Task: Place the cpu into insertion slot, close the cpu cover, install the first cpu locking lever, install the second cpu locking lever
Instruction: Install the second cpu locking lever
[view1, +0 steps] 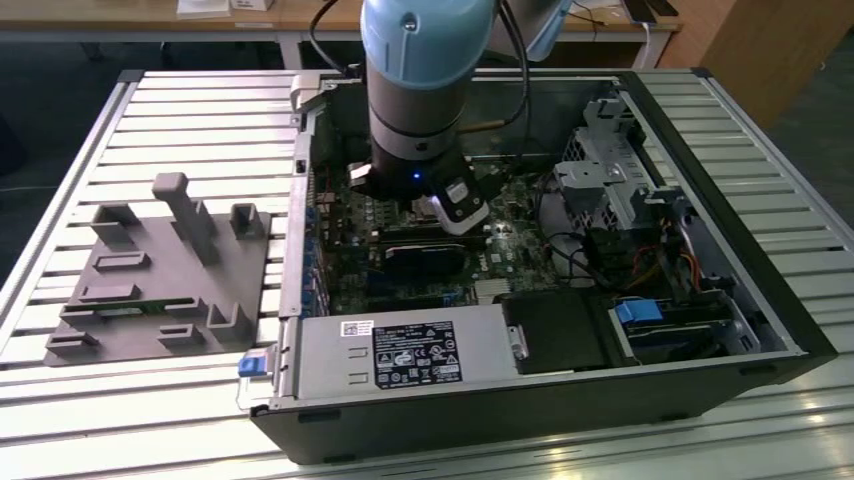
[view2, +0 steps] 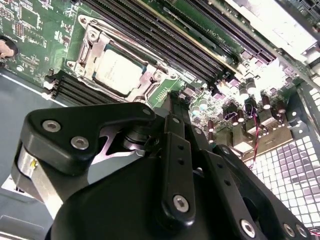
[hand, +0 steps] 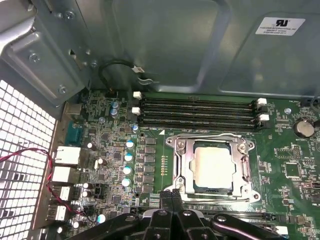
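Observation:
In both wrist views the cpu (hand: 214, 167) (view2: 117, 72) lies flat in the insertion slot (hand: 215, 189) on the green board, silvery top up. The cpu cover (hand: 182, 165) (view2: 95, 45), a silvery frame, lies down around it, with the chip showing through its window. Thin metal lever rods run along the frame's edges; whether they are latched I cannot tell. My gripper (hand: 172, 196) (view2: 170, 100) hovers just beside the socket, fingers together and holding nothing. In the exterior view the gripper (view1: 461, 215) reaches down into the open computer case above the board.
Long black memory slots (hand: 200, 107) run next to the socket. The grey case wall (hand: 165, 45) rises behind them. Rear ports with a red wire (hand: 30, 155) are nearby. A grey fixture block (view1: 160, 270) sits outside the case, and the power supply (view1: 400, 352) fills its front.

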